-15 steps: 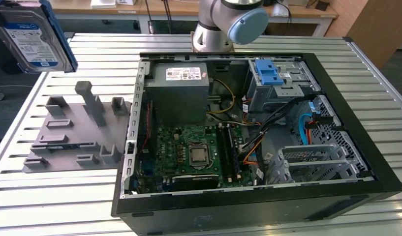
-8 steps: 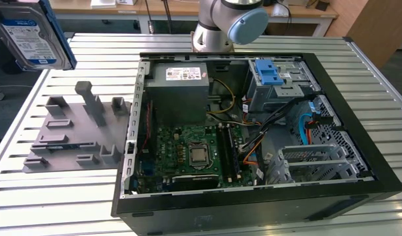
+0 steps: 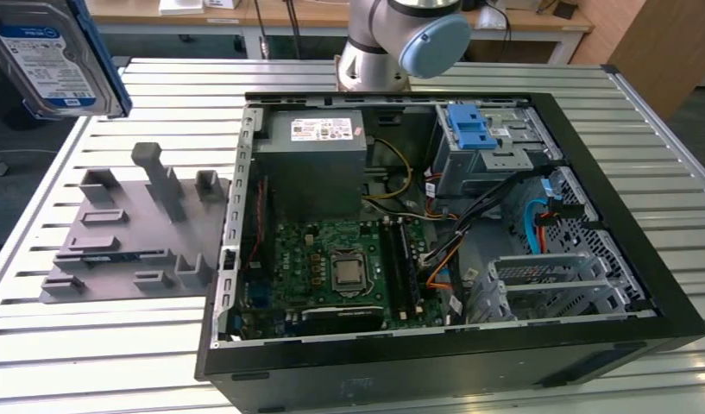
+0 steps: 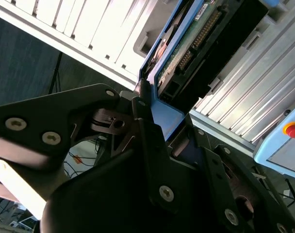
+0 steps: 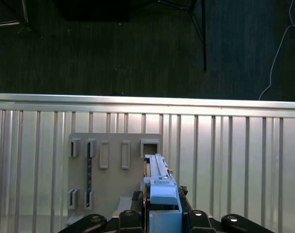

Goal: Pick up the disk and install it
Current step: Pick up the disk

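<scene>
The disk (image 3: 47,56) hangs in the air at the exterior view's upper left, label side showing, with a blue rail along its edge. In the second wrist view its green circuit board and connector side (image 4: 186,46) face the camera. My gripper (image 4: 169,133) is shut on the disk, one black finger (image 4: 143,131) pressed against the blue rail. In the first wrist view the disk (image 5: 158,187) stands edge-on between the gripper (image 5: 159,216) fingers. It hovers above the grey holder plate (image 5: 113,174) on the slatted table.
An open computer case (image 3: 444,366) lies on the table with the motherboard, a grey power supply box (image 3: 317,155), a blue ridged clip (image 3: 472,128) and a metal drive cage (image 3: 554,285). The grey holder plate (image 3: 134,233) lies beside it. The arm's base (image 3: 393,43) stands behind the case.
</scene>
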